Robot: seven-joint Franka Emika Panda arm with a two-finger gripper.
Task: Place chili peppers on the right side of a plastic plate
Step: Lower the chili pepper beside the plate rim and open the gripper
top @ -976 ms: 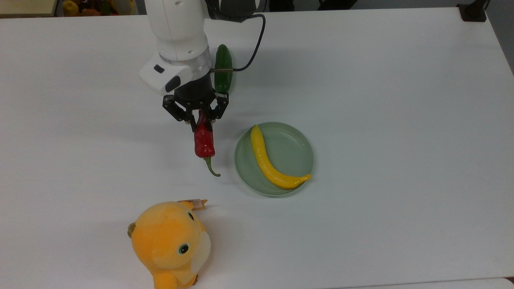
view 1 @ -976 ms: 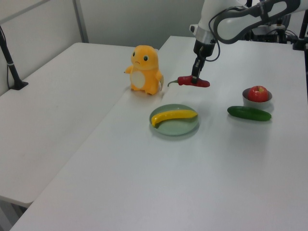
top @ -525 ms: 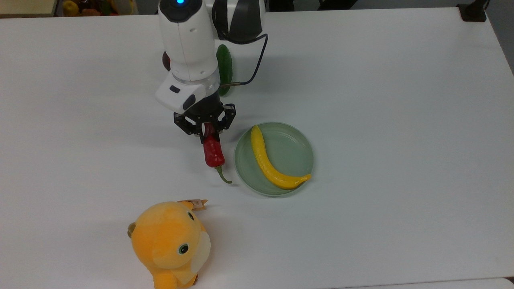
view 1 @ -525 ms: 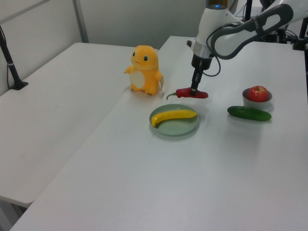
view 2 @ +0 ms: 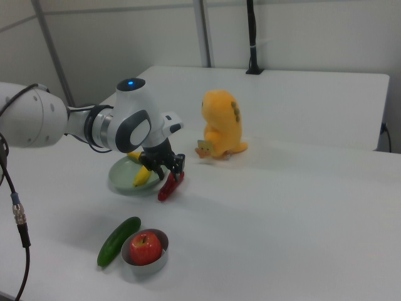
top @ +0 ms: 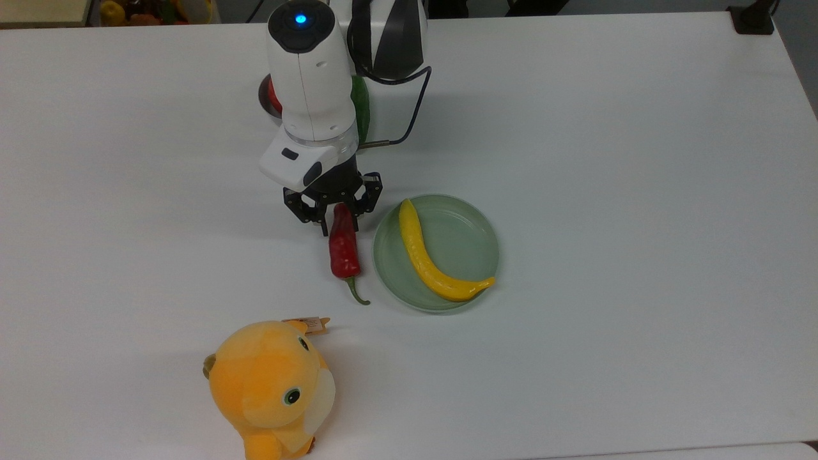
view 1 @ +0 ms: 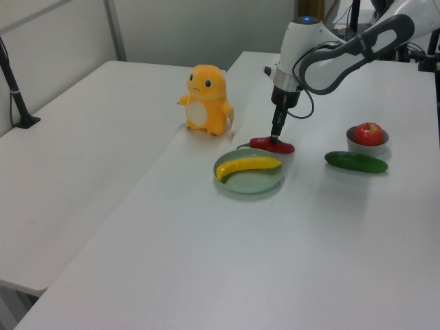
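In the top view, the gripper (top: 337,216) is opening around the chili (top: 343,246) by its tip; its long axis runs 12 to 6, lying just at 9 o'clock of the plastic plate (top: 479,236)

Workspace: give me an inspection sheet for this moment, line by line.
Surface: white table, a second white table beside it.
Job's things: chili lies just off the plate's rim, on the top view's left; its blunt end sits between the gripper fingers.
Clutter: banana in the plate; orange plush; cucumber; apple in a metal bowl.
Gripper: gripper opening around the chili, low by the table.
Cables: black cable looping from the wrist.
Surroundings: grey walls, a black post at the far table edge.
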